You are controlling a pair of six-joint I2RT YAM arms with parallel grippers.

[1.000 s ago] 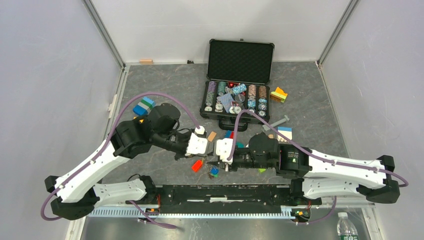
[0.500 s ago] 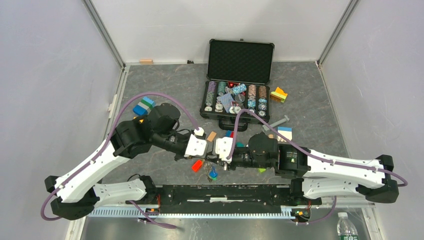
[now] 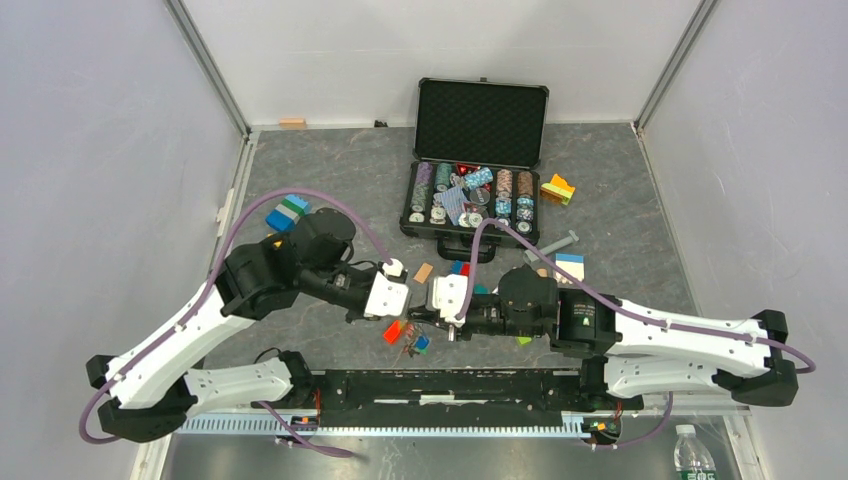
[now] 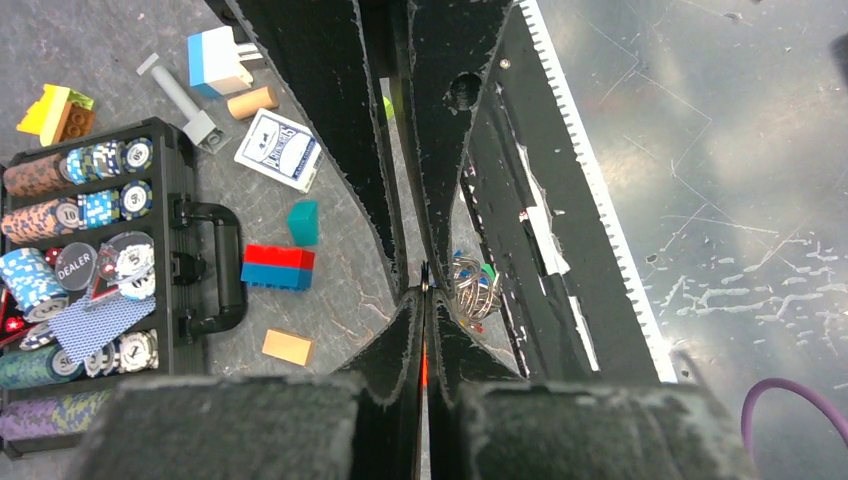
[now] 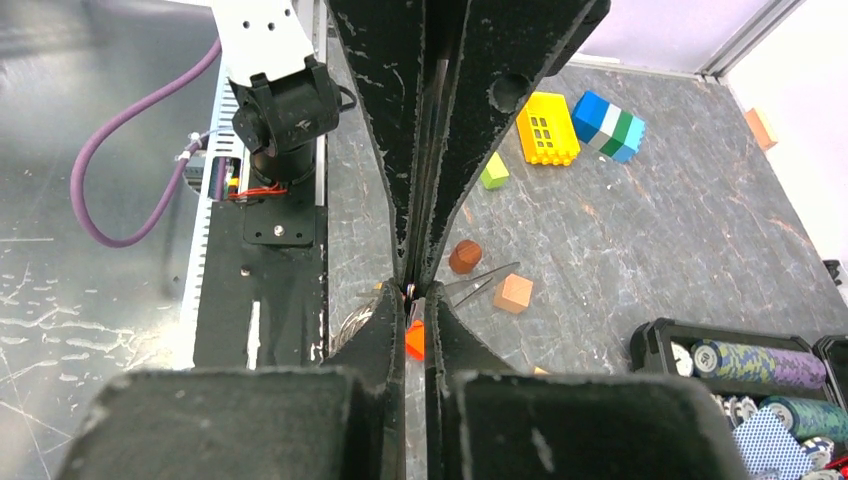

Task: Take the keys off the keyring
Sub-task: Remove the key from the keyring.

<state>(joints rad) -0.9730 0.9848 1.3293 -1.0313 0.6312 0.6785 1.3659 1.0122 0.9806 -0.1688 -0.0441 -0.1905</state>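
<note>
Robot lab test cell: white enclosure walls [image 3: 100, 150] on aluminium corner posts [image 3: 210, 70], two arms [image 3: 190, 330] bolted to a black mounting rail [image 3: 450, 385], grey table mat [image 3: 340, 170] strewn with props like a poker chip case [image 3: 480, 122] and toy blocks [image 3: 287, 212].

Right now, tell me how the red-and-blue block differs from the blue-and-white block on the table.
The red-and-blue block is long and low, while the blue-and-white block is stubbier, nearer a cube. The red-and-blue block lies just off the poker case's handle, while the blue-and-white block lies farther from it, beside the grey tool. Both are two-colour toy blocks lying free on the table.
</note>
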